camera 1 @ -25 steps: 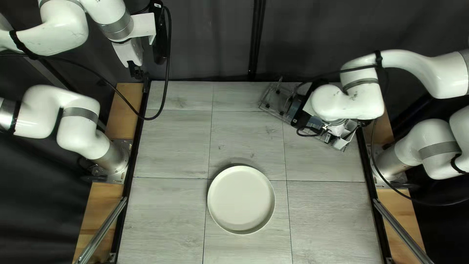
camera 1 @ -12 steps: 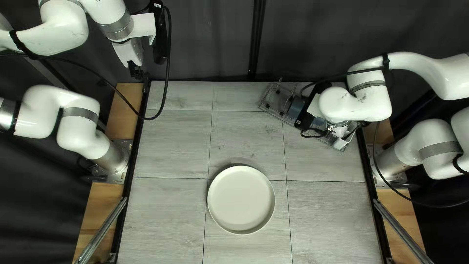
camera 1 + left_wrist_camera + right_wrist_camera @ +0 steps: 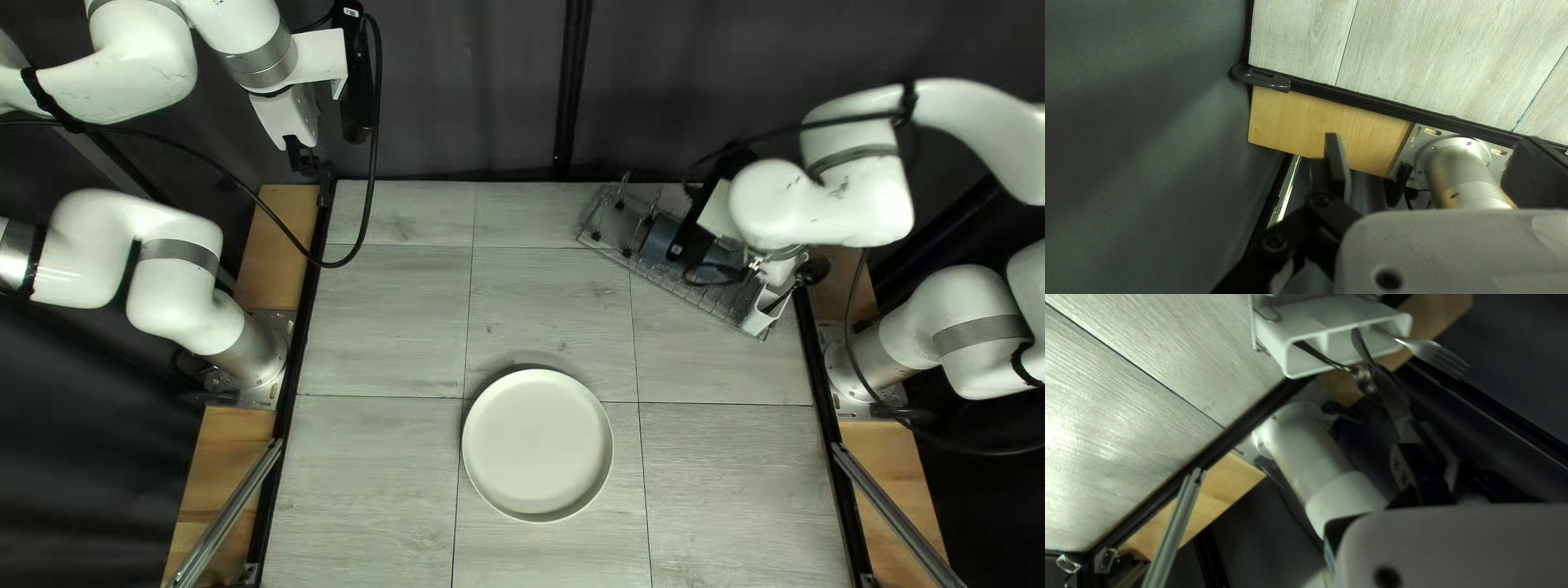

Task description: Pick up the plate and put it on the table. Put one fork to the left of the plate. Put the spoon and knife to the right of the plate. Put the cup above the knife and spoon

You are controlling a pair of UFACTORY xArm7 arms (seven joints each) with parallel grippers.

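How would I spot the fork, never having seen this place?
Start at the table's right edge in the top left view. A white holder stands there. The fork pokes from its mouth, ending in tines, unlike the round-bowled spoon and knife beside it.

Top left view: soft, even light on table (image 3: pixel 381 327); curtain (image 3: pixel 468 87) dim; thin shadow past far rim of plate (image 3: pixel 536 444); left wrist view: table bright, curtain murky; right wrist view: glare patch on table; fork (image 3: pixel 1434 352), knife (image 3: pixel 1393 397) and spoon (image 3: pixel 1367 384) slightly blurred.
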